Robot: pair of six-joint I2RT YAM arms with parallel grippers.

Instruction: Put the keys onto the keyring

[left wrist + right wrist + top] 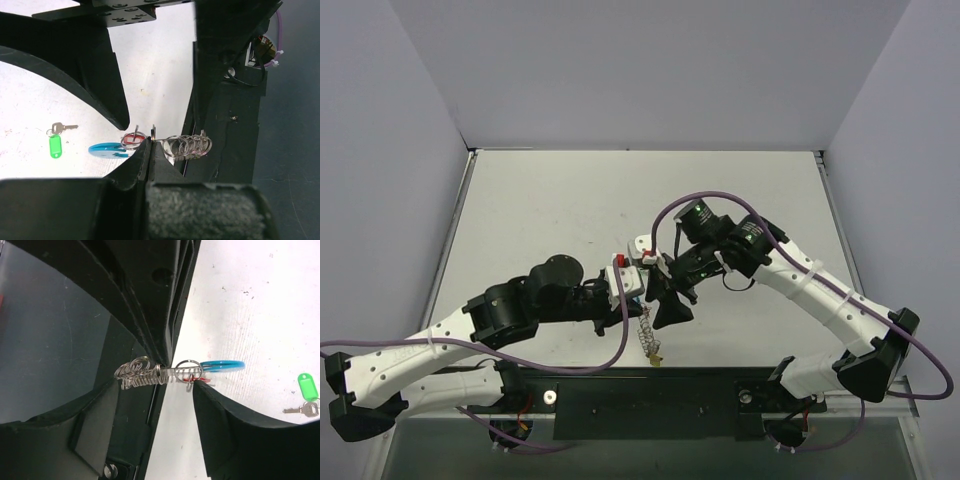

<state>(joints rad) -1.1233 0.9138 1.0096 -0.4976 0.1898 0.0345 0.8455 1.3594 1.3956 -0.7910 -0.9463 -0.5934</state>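
- Pinch ring [187, 146] firmly with pressed-together left fingers [132, 167].
- Send spread right fingers [235, 430] to green key [55, 142], ring's 9 o'clock in left wrist view.

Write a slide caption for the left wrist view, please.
Left tool shut on the coiled keyring; the green-tagged key lies apart on the table, not yet threaded.

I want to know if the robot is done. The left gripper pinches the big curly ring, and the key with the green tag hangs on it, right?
Not quite. The left gripper does pinch the keyring, but the key with the green tag lies on the table, apart from the ring. The left wrist view shows it.
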